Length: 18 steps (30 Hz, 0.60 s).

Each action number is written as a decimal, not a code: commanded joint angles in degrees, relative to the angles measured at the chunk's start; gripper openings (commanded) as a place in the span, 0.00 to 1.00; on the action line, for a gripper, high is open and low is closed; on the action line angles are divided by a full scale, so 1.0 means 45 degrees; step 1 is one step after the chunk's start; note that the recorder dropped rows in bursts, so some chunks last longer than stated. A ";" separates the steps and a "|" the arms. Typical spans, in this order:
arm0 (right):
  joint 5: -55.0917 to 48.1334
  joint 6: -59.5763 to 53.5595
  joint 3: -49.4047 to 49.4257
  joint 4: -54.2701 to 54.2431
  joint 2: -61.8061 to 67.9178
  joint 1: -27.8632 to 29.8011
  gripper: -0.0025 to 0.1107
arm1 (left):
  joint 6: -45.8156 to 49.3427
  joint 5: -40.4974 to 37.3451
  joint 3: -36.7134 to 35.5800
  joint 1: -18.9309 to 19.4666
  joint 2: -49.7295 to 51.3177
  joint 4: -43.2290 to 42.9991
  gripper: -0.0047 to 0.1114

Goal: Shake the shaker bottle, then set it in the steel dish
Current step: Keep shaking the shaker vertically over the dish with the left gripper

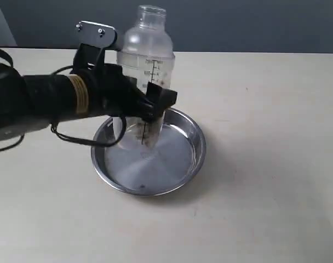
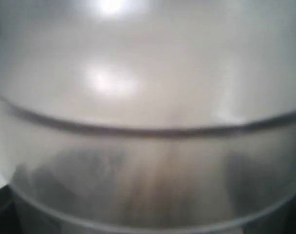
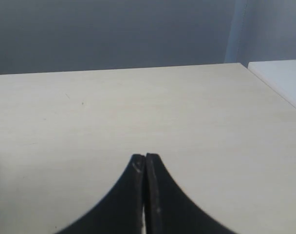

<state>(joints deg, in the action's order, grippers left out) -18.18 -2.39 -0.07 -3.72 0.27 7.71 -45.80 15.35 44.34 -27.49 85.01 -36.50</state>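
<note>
The shaker bottle [image 1: 147, 55] is upright, a clear frosted body with a domed lid, a small cap and a black scale. Its base is seen against the steel dish [image 1: 199, 147], toward the dish's far left side; I cannot tell whether it touches the bottom. My left gripper [image 1: 149, 105] is shut on the bottle's middle, one finger in front and the other hidden behind. In the left wrist view the bottle [image 2: 148, 97] fills the frame, blurred. My right gripper [image 3: 145, 159] is shut on nothing, above bare table, and out of the exterior view.
A light wooden table [image 1: 265, 192] carries the dish. The black left arm [image 1: 40, 98] with a loose cable reaches in from the left edge. A white surface [image 3: 284, 78] borders the table in the right wrist view. A grey wall stands behind.
</note>
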 commanded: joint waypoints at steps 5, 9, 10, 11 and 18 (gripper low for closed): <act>0.0160 -0.0024 0.0015 -0.0011 -0.0060 0.0044 0.01 | -0.0280 -0.0228 -0.0005 -0.0527 -0.0400 -0.0037 0.04; 0.0160 -0.0024 0.0015 -0.0011 -0.0060 0.0044 0.01 | 0.0370 0.0702 0.1097 -0.0527 -0.2588 -0.0438 0.04; 0.0160 -0.0024 0.0015 -0.0011 -0.0060 0.0044 0.01 | 0.0770 0.0341 0.1090 -0.0527 -0.2658 -0.0286 0.04; 0.0160 -0.0024 0.0015 -0.0011 -0.0060 0.0044 0.01 | 0.0860 -0.0211 0.0793 -0.0527 -0.2375 -0.0181 0.04; 0.0160 -0.0024 0.0015 -0.0011 -0.0060 0.0044 0.01 | 0.0531 0.0206 0.0095 -0.0527 -0.1761 0.0214 0.04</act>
<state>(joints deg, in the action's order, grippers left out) -18.18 -2.39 -0.07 -3.72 0.27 7.71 -42.86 11.58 42.62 -29.78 82.15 -36.26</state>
